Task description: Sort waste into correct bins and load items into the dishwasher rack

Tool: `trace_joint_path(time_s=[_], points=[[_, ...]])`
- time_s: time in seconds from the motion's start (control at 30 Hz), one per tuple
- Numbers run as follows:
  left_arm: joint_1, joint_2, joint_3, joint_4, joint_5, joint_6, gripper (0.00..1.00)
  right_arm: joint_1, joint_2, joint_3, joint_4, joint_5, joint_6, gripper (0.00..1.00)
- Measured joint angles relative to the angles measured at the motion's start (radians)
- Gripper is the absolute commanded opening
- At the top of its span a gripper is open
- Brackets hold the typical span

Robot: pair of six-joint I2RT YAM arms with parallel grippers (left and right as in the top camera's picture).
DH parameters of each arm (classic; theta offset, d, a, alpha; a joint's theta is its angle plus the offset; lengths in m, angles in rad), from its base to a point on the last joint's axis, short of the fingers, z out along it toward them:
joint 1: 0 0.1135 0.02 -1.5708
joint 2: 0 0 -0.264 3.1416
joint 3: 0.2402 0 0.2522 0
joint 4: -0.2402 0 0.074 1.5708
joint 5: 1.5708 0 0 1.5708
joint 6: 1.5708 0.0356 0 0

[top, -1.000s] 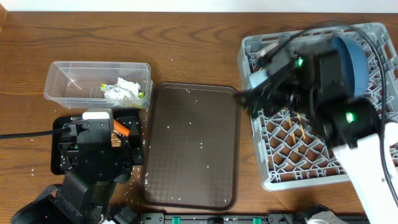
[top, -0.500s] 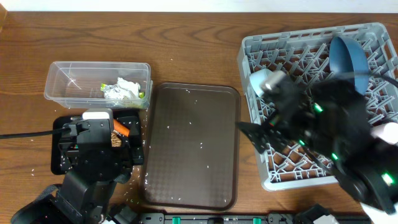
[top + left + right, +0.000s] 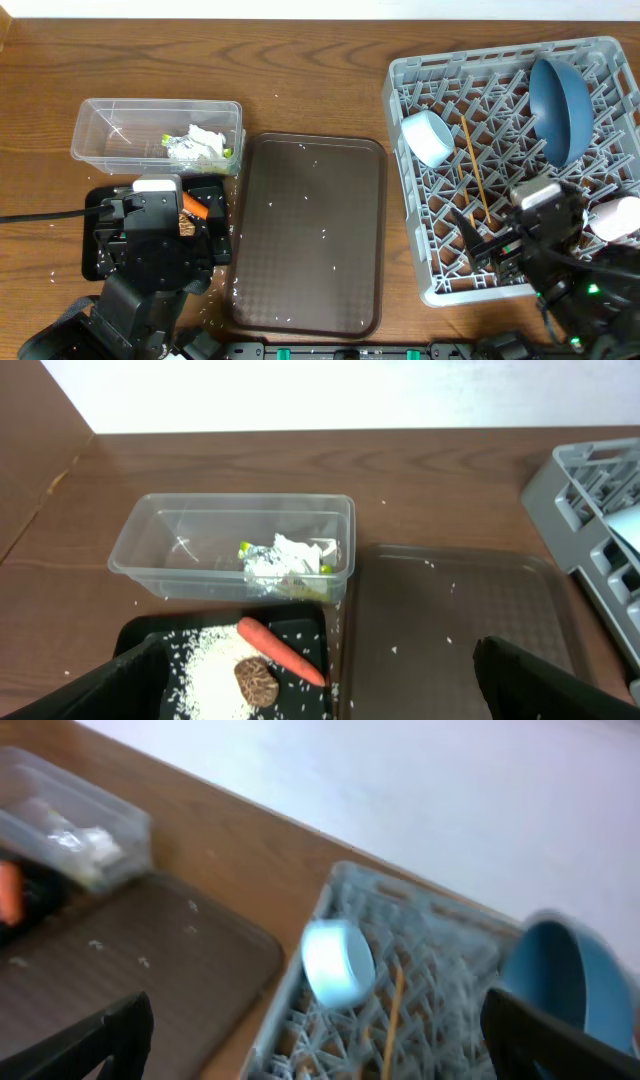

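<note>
The grey rack (image 3: 408, 85) holds the blue bowl (image 3: 560, 105) on edge, the light-blue cup (image 3: 428, 137), a chopstick (image 3: 473, 170) and the pink cup at its right edge. My right gripper (image 3: 478, 240) is open and empty over the rack's front edge; the cup (image 3: 338, 960) and chopstick (image 3: 393, 1010) lie ahead of it (image 3: 330, 1060). My left gripper (image 3: 320, 705) is open and empty above the black tray (image 3: 200, 628), which holds a carrot (image 3: 280, 652), a brown lump (image 3: 258, 680) and rice (image 3: 205, 675). The clear box (image 3: 160, 550) holds tissue (image 3: 285, 555) and wrapper.
The brown serving tray (image 3: 310, 235) lies between the bins and the rack, with scattered rice grains on it. My left arm (image 3: 150, 250) covers most of the black tray in the overhead view. Bare wooden table runs along the back.
My right arm has drawn back from over the rack's middle to its front edge, uncovering the cup and chopstick. The left arm has not moved.
</note>
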Motion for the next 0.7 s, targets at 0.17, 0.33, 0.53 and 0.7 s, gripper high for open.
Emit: trace_joint_path(time_s=[0.17,0.33,0.53,0.7], points=[[0.0,0.0,0.0,-0.001,-0.002,0.0,0.98,-0.076,-0.166,-0.236,0.079,0.0,0.01,0.99],[0.0,0.0,0.0,-0.001,-0.002,0.0,0.98,-0.133,-0.34,-0.431,0.189,-0.001,0.076,0.99],[0.0,0.0,0.0,-0.002,-0.002,0.0,0.98,-0.16,-0.491,-0.646,0.356,-0.001,0.121,0.99],[0.0,0.0,0.0,-0.002,-0.002,0.0,0.98,-0.16,-0.53,-0.794,0.504,-0.026,0.133,0.99]])
